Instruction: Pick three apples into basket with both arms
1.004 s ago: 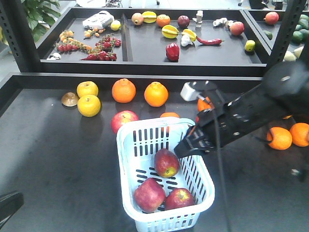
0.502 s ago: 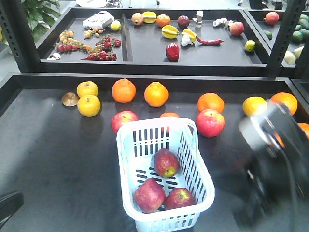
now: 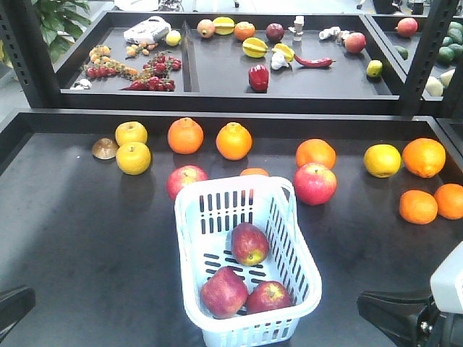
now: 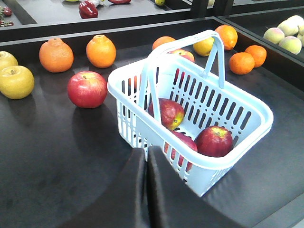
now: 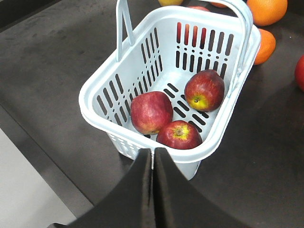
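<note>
The pale blue-white basket (image 3: pixel 224 183) stands at the front middle of the black table. Three dark red apples lie inside it: one in the middle (image 3: pixel 249 243) and two at the near end (image 3: pixel 223 291) (image 3: pixel 269 296). In the left wrist view, my left gripper (image 4: pixel 146 151) is shut and empty, just outside the basket's near corner (image 4: pixel 137 102); two apples (image 4: pixel 167 113) (image 4: pixel 214 141) show clearly there. My right gripper (image 5: pixel 153 152) is also shut and empty, its tips just in front of the basket's rim (image 5: pixel 90 102), beside the nearest apple (image 5: pixel 179 135).
Two other red apples (image 3: pixel 186 181) (image 3: pixel 315 183) lie on the table behind the basket, with oranges (image 3: pixel 186 135) (image 3: pixel 234 140) (image 3: pixel 424 157) and yellow fruit (image 3: pixel 134 157) around them. A raised shelf tray (image 3: pixel 217 97) of produce runs along the back. The right arm's body (image 3: pixel 412 318) fills the bottom right corner.
The right arm has drawn back from over the basket's right side, down to the bottom right corner. The three apples in the basket have not moved.
</note>
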You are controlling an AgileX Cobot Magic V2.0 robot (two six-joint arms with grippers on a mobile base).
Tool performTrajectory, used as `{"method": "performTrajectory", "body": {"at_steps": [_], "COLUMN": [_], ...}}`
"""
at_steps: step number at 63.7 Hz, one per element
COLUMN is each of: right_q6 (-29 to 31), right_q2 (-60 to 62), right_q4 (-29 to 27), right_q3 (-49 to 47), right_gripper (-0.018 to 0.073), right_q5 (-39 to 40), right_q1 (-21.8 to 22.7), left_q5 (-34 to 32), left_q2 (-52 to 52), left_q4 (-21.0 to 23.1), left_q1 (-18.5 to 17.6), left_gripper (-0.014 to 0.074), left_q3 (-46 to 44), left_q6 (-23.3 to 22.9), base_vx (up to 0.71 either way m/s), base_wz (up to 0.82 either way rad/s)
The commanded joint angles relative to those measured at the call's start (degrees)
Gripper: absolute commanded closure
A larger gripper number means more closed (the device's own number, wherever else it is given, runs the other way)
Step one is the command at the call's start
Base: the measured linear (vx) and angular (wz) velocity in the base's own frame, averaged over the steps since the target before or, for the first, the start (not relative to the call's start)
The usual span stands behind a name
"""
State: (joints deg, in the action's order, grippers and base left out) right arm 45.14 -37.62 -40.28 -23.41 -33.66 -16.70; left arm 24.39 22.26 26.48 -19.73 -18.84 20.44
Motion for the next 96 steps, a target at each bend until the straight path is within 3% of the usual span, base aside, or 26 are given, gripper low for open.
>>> {"method": "performTrajectory", "body": {"at_steps": [1, 46, 50, 57, 64, 77, 90, 96], "right_q6": [0.32, 0.32, 0.32, 0.32, 0.32, 0.32, 0.32, 0.32], "right_q2": [0.13, 0.13, 0.13, 0.13, 0.13, 0.13, 0.13, 0.13], "right_q4": [-1.38, -1.38, -1.38, -1.38, -1.38, -1.38, -1.38, -1.38], "right_q3": [-1.49, -1.49, -1.49, -1.49, -1.49, -1.49, -1.49, -1.49], "right_gripper": [0.0564, 0.0564, 0.0564, 0.0564, 0.0564, 0.0564, 0.0564, 0.0564], "right_q5": [2.26, 2.29, 2.29, 2.29, 2.29, 2.29, 2.29, 2.30], "right_q1": [0.21, 0.21, 0.21, 0.21, 0.21, 0.21, 0.21, 0.21], "left_q5": [-3.13, -3.19, -3.38, -3.54, -4.71, -10.74, -21.04, -21.58], "left_q2": [0.32, 0.32, 0.32, 0.24, 0.24, 0.19, 0.13, -1.71], "left_q4": [1.24, 0.20, -4.07, -17.34, -23.33, -23.22, -23.28, -25.72], "left_q1": [-0.14, -0.14, -0.14, -0.14, -0.14, -0.14, -0.14, -0.14], "left_gripper": [0.0602, 0.0602, 0.0602, 0.0602, 0.0602, 0.0602, 0.0602, 0.0602], "left_q3": [-1.38, -1.38, -1.38, -0.20, 3.85, 11.97, 19.28, 19.08], "left_q6": [-0.48, -0.86, -5.31, -20.44, -31.09, -31.89, -31.89, -31.75], "base_vx": [0.00, 0.00, 0.00, 0.00, 0.00, 0.00, 0.00, 0.00], "base_wz": [0.00, 0.00, 0.00, 0.00, 0.00, 0.00, 0.00, 0.00]}}
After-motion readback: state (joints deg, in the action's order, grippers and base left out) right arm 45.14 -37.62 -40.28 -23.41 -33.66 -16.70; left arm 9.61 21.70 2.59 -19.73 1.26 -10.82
